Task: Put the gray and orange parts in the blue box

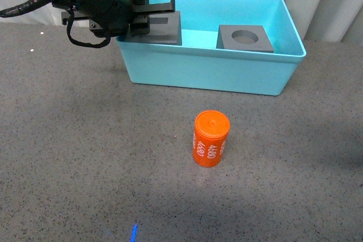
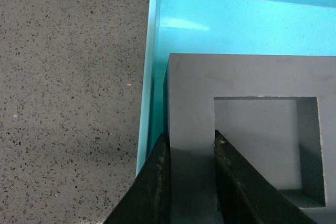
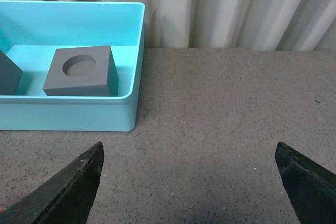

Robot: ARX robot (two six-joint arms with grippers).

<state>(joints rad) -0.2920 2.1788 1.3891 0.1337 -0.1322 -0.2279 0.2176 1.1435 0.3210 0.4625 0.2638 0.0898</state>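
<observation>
My left gripper (image 1: 153, 18) is shut on one wall of the gray cube with the square recess (image 1: 161, 29), holding it inside the left end of the blue box (image 1: 210, 72). The left wrist view shows both fingers clamping that wall of the same cube (image 2: 252, 82), close to the box's wall (image 2: 149, 77). At the box's right end rests the gray cube with the round recess (image 1: 245, 38), also seen as the round-recess cube (image 3: 81, 71) in the right wrist view. The orange cylinder (image 1: 211, 138) with white digits stands upright on the table in front of the box. My right gripper (image 3: 191, 174) is open over bare table.
A speckled gray tabletop (image 1: 85, 151) surrounds the box. Pale curtains (image 3: 236, 9) hang behind the table's far edge. The box's right end wall (image 3: 137, 66) lies ahead of the left part of the right gripper's open span.
</observation>
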